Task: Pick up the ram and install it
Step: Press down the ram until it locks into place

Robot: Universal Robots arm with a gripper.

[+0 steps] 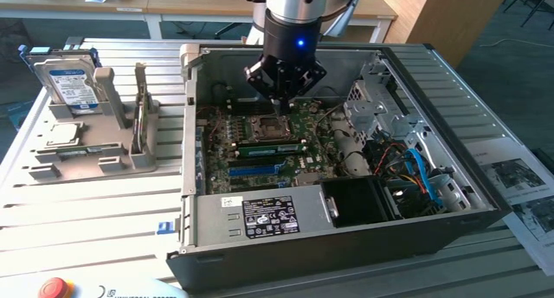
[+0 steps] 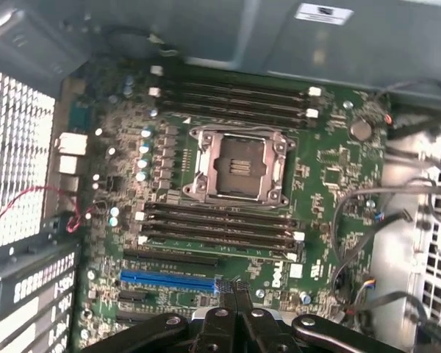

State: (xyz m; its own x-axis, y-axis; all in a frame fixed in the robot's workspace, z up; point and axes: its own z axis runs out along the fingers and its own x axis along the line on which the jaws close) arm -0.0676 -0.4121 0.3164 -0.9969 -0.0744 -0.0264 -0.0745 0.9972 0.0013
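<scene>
Look for the ram (image 1: 272,147) first. It is the long green stick lying on the motherboard (image 1: 322,126), inside the computer case (image 1: 346,243). It sits in the row of memory slots just beside the empty processor socket (image 1: 266,125), on the side nearer the power supply (image 1: 259,215). It looks like it is already down in a slot, but you cannot tell if it is pushed all the way in.

Your gripper (image 1: 281,106) hangs over the near side of the socket. Its fingers are pressed together and there is nothing between them. So the ram lies on the same side of the socket as the gripper, toward the power supply edge of the case. The stick's long side runs across the board, from the exterior view's left to the exterior view's right, the same way as the slots. In the wrist view the gripper's tips appear close to the blue slot (image 2: 169,280).

Now count. You have one arm and one gripper. There are two rams and one blue slot. The dark memory slots seem to come in two groups of four, one on each side of the socket. Outside the case, on the grey holder (image 1: 95,165), stand one hard drive (image 1: 65,77), one ram and one silver processor chip (image 1: 61,134).
</scene>
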